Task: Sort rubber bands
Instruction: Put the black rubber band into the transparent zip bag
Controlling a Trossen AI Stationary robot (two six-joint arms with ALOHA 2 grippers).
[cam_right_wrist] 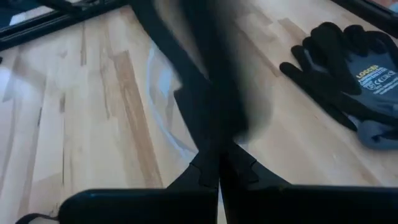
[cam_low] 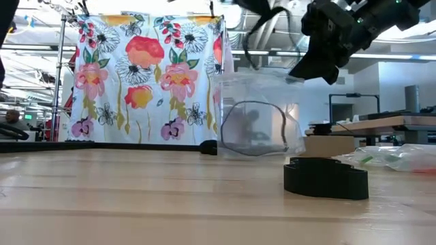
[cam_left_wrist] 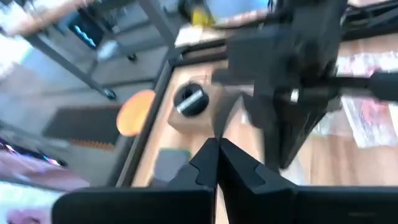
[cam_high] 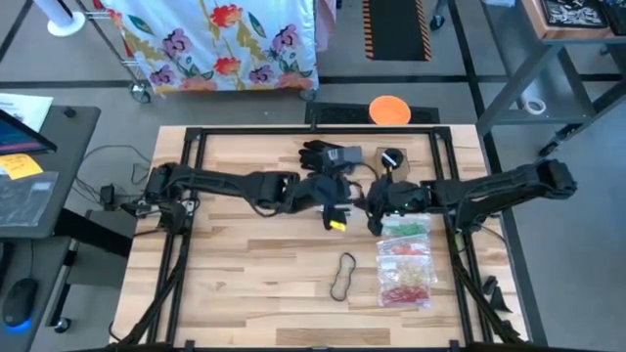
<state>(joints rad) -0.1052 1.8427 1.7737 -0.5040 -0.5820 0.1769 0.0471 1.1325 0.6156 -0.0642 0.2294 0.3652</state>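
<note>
A clear plastic bag [cam_low: 257,112] with a black rubber band [cam_low: 253,151] inside hangs over the middle of the table. My left gripper [cam_high: 334,209] is shut above it, my right gripper [cam_high: 378,217] at its top. On the wood nearer the front lies a single black rubber band [cam_high: 342,277], also seen in the low view [cam_low: 325,178]. Beside it lie clear bags of green, orange and red rubber bands [cam_high: 406,262]. Whether the hanging bag's bottom touches the table I cannot tell. My left gripper is shut above the bag, slanting down from the table's left. The bag hangs below. My right gripper meets the bag's clear film [cam_right_wrist: 177,134] at its shut fingertips, slanting down from the table's right. The left arm, blurred, stands right in front of the place of contact. In the low view a dark fingertip sits at the bag's upper corner [cam_low: 298,77].
A black glove [cam_right_wrist: 354,62] lies at the far middle of the table [cam_high: 245,264], next to a small cardboard box with a black roll [cam_left_wrist: 191,102] on it. An orange disc [cam_high: 389,109] lies beyond the far edge. The table's left half shows bare wood.
</note>
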